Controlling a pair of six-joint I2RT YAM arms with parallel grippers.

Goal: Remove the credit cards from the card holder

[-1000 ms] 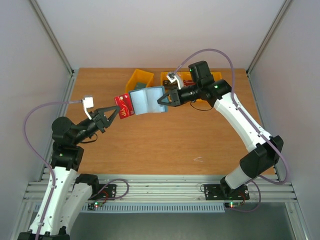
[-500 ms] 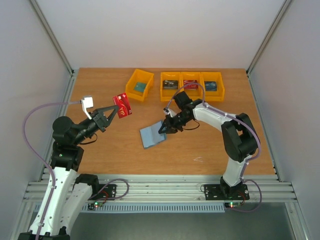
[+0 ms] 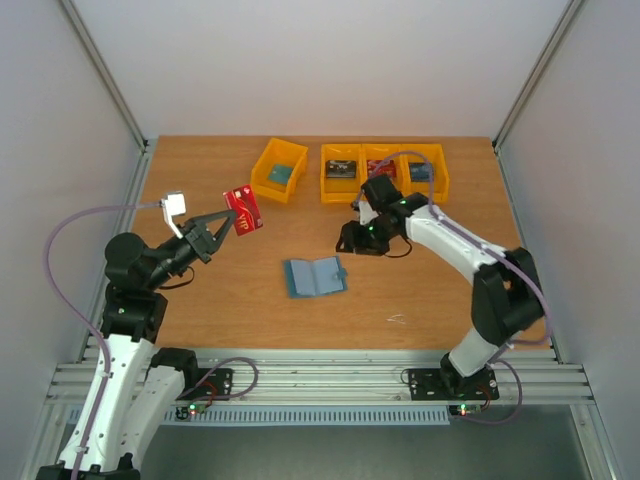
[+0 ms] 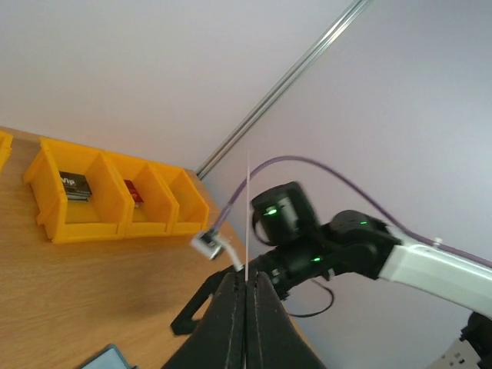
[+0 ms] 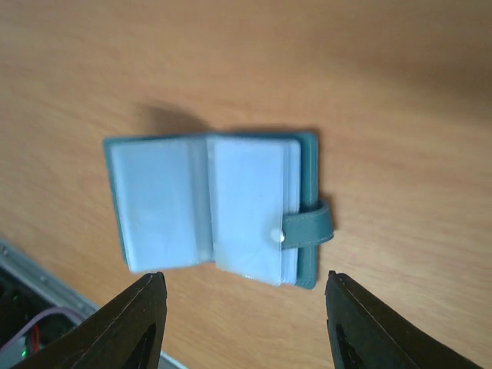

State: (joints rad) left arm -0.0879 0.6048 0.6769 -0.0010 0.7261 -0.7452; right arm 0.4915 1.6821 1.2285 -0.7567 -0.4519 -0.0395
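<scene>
Card holder (image 3: 316, 277) open on bench (image 3: 430, 290) | right tool (image 5: 244, 288) released at its 2 o'clock | left tool (image 3: 230, 223) pinching red card (image 3: 243, 210) by its edge | we fear slippage

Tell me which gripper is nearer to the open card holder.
Right. The right gripper hangs just beyond the card holder; the left gripper, holding a red credit card, is farther left.

A brown wooden table (image 3: 420, 300) carries an open slate-blue folding card holder (image 3: 315, 277). Yellow plastic bins (image 3: 264, 163) line its far edge.
</scene>
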